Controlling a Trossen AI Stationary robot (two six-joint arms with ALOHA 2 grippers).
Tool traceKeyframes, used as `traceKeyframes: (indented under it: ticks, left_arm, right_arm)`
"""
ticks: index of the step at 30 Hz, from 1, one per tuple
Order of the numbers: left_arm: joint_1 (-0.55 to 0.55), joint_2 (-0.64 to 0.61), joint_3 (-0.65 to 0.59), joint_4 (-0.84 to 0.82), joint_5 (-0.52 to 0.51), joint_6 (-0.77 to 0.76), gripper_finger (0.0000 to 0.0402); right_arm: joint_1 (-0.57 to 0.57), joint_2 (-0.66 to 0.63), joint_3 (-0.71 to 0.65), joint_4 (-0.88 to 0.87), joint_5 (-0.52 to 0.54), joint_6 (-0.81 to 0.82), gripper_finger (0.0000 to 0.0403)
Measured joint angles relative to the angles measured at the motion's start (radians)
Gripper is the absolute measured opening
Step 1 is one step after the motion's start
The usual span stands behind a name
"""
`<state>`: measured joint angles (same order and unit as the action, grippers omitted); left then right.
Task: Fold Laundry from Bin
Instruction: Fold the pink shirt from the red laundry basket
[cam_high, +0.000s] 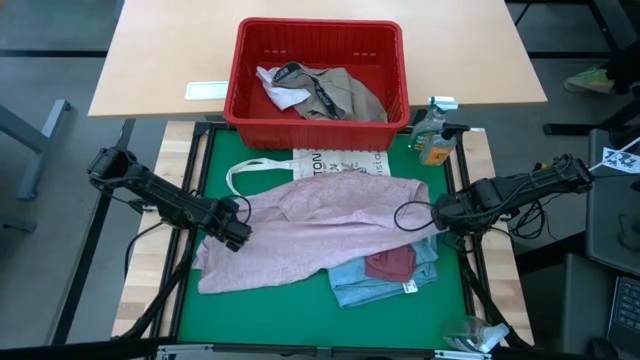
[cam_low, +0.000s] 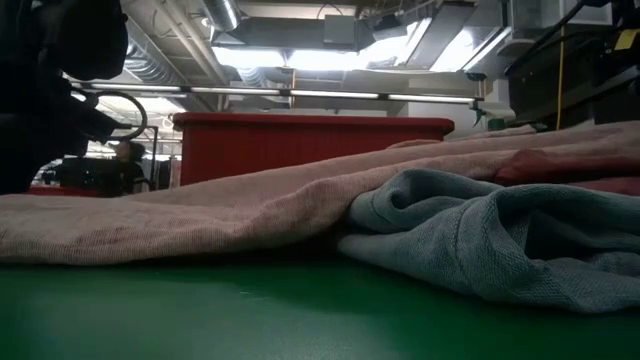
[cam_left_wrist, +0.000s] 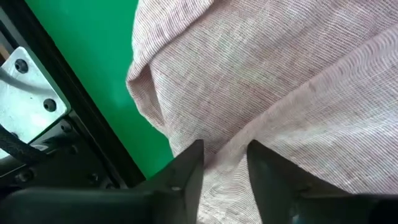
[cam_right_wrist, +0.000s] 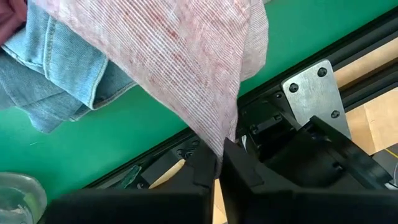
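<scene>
I am wearing matte black all over: both my arms (cam_high: 150, 185) are showing slim jointed links, black cables are looping off my wrists, and my left gripper (cam_left_wrist: 225, 163) is showing two blunt, wedge-shaped dark fingers.

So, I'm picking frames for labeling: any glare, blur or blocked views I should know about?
Low view: the ceiling lights flare white, the near green mat is soft, and the pink garment and blue garment block most of the table. Left wrist view: cloth fills the frame, the left tool is dark. Right wrist view: evenly lit. High view: even, no glare.
</scene>
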<state>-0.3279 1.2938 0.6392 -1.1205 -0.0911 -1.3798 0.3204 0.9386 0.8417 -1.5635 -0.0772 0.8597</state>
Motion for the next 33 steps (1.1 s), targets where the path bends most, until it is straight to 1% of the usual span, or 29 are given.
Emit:
traceKeyframes:
  ticks: [3,5,8,11,14,18,23,26,29,31,33]
  left_arm:
    - [0.000,0.000,0.000,0.003,-0.004,-0.018,0.0140]
    - [0.000,0.000,0.000,0.004,-0.020,-0.033,0.0146]
    - [0.000,0.000,0.000,0.008,-0.057,-0.033,0.0145]
    - [0.000,0.000,0.000,0.008,-0.079,-0.032,0.0134]
    - [0.000,0.000,0.004,0.007,-0.080,-0.032,0.0120]
    - [0.000,0.000,0.039,0.010,-0.084,-0.023,0.0101]
    - [0.000,0.000,0.117,0.009,-0.084,0.051,0.0079]
    - [0.000,0.000,0.177,0.024,-0.085,0.074,0.0067]
    - [0.000,0.000,0.224,0.106,-0.107,0.097,0.0058]
    - [0.000,0.000,0.235,0.215,-0.147,0.108,0.0055]
    - [0.000,0.000,0.235,0.360,-0.202,0.110,0.0052]
  right_arm:
    - [0.000,0.000,0.000,-0.010,0.017,0.000,0.0049]
    - [0.000,0.000,0.000,-0.012,0.041,0.000,0.0076]
    - [0.000,0.000,0.000,-0.012,0.058,0.000,0.0112]
    - [0.000,0.000,0.001,-0.011,0.027,0.000,0.0131]
    - [0.000,0.000,0.015,-0.009,0.007,0.000,0.0135]
    - [0.000,0.000,0.030,-0.008,0.006,0.000,0.0132]
    - [0.000,0.000,0.031,-0.008,-0.043,-0.001,0.0132]
    - [0.000,0.000,0.045,-0.008,-0.046,-0.003,0.0131]
    - [0.000,0.000,0.077,0.000,-0.015,-0.012,0.0131]
    - [0.000,0.000,0.099,0.025,0.032,-0.028,0.0131]
    - [0.000,0.000,0.113,0.079,0.096,-0.039,0.0131]
